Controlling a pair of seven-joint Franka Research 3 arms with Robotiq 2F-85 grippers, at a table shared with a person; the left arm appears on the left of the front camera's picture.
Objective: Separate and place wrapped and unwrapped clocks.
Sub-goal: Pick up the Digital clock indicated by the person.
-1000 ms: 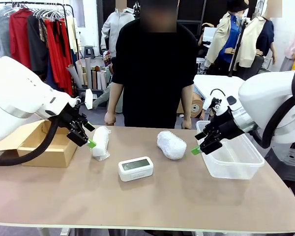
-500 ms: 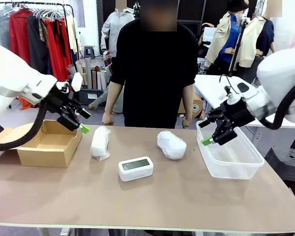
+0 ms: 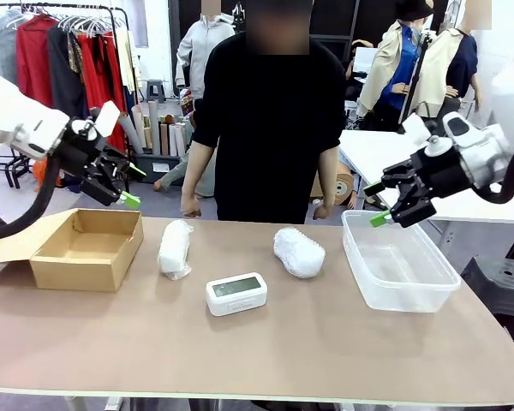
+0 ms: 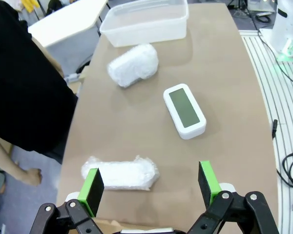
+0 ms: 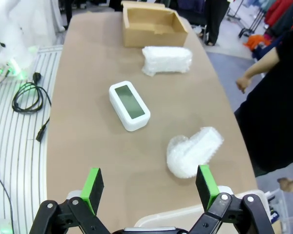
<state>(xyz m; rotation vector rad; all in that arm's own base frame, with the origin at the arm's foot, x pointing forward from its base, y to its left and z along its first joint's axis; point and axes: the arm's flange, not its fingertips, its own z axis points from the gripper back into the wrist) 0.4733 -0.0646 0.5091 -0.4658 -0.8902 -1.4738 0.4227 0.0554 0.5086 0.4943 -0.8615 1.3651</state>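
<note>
Brown table (image 3: 325, 342) carries a wrapped clock (image 3: 175, 248), bare clock (image 3: 236, 294) and second wrapped clock (image 3: 298, 252). Left gripper (image 3: 134, 186) and right gripper (image 3: 375, 204) hover well above them at opposite ends, jaws apart.

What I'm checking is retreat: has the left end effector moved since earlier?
Yes: the left end effector rose leftward, from beside the white bubble-wrapped lump to above the brown cardboard box.
</note>
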